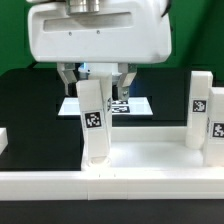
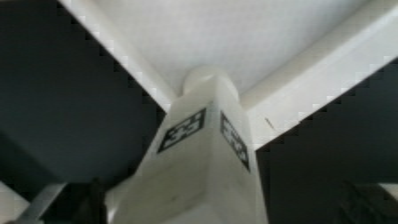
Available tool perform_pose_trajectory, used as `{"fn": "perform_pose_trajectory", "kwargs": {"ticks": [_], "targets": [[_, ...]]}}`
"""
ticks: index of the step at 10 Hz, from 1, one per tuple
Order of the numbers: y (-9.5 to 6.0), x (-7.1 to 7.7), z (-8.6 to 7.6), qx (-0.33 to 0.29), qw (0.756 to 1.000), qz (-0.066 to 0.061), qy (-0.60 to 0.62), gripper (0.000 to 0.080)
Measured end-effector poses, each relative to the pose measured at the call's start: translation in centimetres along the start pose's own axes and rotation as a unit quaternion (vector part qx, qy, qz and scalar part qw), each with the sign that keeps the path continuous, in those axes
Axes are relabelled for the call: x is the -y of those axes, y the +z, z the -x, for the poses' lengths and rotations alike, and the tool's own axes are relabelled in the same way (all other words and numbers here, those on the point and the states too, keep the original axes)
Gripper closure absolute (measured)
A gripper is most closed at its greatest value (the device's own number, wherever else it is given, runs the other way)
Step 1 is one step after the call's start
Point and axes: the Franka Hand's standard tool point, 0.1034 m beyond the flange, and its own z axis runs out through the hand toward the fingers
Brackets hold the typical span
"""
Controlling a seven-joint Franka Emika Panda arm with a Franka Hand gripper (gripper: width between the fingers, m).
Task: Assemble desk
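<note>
The slab [image 1: 120, 160] lies flat across the foreground of the exterior view, raised rim toward the camera. One leg [image 1: 94, 122] stands upright on the slab, at its left end, tag facing the camera. Two more legs [image 1: 207, 115] stand upright at the slab's end on the exterior view's right, one close behind the other.

The gripper [image 1: 96, 82] hangs directly above the left leg. Its fingers [image 1: 68, 80] flank the top of that leg with the jaws spread wide; gaps show on both sides, so nothing is held. In the wrist view the leg [image 2: 192, 150] rises between the fingers [image 2: 47, 205].

The marker board [image 1: 128, 104] lies flat on the table [image 1: 30, 95] behind the slab.
</note>
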Motion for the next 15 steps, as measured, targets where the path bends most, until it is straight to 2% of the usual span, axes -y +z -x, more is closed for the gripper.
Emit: {"fn": "perform_pose_trajectory", "kwargs": {"ticks": [2, 5, 7, 11, 12, 13, 15], "targets": [[0.06, -0.02, -0.04, -0.002, 0.987, 0.014, -0.160, 0.0150], [0.14, -0.12, -0.04, -0.002, 0.990, 0.014, -0.137, 0.0163], [0.22, -0.12, 0.00, -0.002, 0.997, 0.014, -0.080, 0.0510], [0.34, -0.21, 0.02, -0.004, 0.998, 0.014, 0.068, 0.0509], [0.43, -0.15, -0.10, -0.004, 0.991, 0.014, 0.134, 0.0509], [0.50, 0.03, -0.23, 0.002, 0.974, 0.012, 0.228, 0.0509], [0.57, 0.67, 0.05, 0.009, 0.916, 0.012, 0.400, 0.0509]]}}
